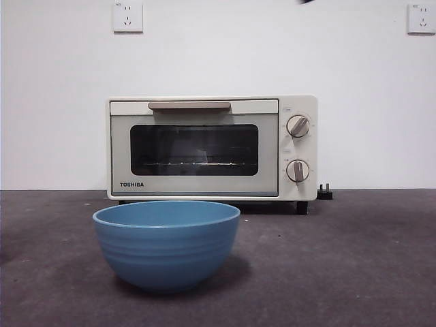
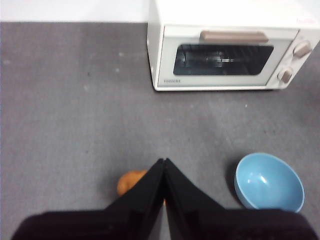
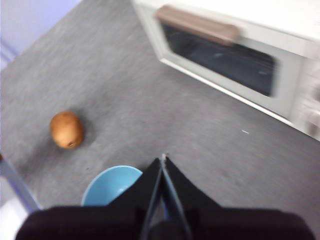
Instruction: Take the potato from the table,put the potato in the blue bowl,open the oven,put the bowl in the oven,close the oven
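Observation:
The blue bowl point(image 1: 167, 244) stands empty on the table point(image 1: 354, 259), in front of the cream-white oven point(image 1: 211, 146), whose door is closed. The orange-brown potato point(image 3: 66, 129) lies on the table beside the bowl point(image 3: 111, 185); the front view does not show it. My left gripper point(image 2: 164, 162) hangs shut and empty high above the table, its jaws covering part of the potato point(image 2: 131, 181), with the bowl point(image 2: 269, 181) off to one side. My right gripper point(image 3: 163, 160) is shut and empty too, high over the bowl's edge. Only a black tip point(image 1: 306, 1) of an arm shows in the front view.
A white wall with two sockets point(image 1: 127, 16) point(image 1: 421, 18) stands behind the oven. A black plug point(image 1: 325, 193) lies at the oven's right foot. The table's edge point(image 3: 12, 182) runs close to the potato and bowl.

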Motion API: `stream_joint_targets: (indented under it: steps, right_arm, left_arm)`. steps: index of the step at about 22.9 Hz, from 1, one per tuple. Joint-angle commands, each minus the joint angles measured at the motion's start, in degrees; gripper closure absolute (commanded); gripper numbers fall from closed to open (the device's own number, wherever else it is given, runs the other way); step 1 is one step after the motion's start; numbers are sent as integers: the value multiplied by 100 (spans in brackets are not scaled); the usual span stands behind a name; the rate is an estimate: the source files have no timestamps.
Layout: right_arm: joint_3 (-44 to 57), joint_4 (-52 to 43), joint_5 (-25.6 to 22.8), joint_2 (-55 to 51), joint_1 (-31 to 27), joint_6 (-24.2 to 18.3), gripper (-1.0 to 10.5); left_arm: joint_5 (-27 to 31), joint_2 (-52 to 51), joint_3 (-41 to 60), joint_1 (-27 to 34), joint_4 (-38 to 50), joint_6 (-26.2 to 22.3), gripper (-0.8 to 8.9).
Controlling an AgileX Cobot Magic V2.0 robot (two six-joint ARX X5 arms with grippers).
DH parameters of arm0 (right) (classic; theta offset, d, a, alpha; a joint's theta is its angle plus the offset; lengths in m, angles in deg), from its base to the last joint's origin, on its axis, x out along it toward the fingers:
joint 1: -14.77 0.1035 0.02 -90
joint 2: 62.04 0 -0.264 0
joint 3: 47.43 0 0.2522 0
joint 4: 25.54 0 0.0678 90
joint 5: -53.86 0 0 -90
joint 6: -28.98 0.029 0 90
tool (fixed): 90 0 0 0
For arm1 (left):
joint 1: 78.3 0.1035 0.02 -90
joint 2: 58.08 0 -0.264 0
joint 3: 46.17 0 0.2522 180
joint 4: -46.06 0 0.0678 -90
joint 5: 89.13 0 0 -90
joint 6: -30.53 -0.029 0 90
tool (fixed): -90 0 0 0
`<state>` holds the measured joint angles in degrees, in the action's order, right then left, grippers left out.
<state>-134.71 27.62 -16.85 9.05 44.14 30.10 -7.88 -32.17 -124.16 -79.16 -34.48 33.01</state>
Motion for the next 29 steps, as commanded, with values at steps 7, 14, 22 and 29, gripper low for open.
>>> stream_joint_targets:
  steps: [7, 14, 22, 29]
  right_arm:
    - [-1408, -13, -20, 1633, 1309, -184, 946]
    - [-2555, -17, -22, 3206, 2396, -470, 828]
    - [-3460, -87, -660, 4787, 3340, -1196, 138]
    - [-3467, -955, -1331, 5510, 3585, -1530, 127]
  left_arm:
    - [310, -7, -42, -9, -131, -70, 820]
    - [1628, 68, -516, -11, -94, -160, 820]
    - [1919, 372, -1062, -11, -136, -297, 820]
    - [1550, 752, -1062, -35, -289, -264, 820]
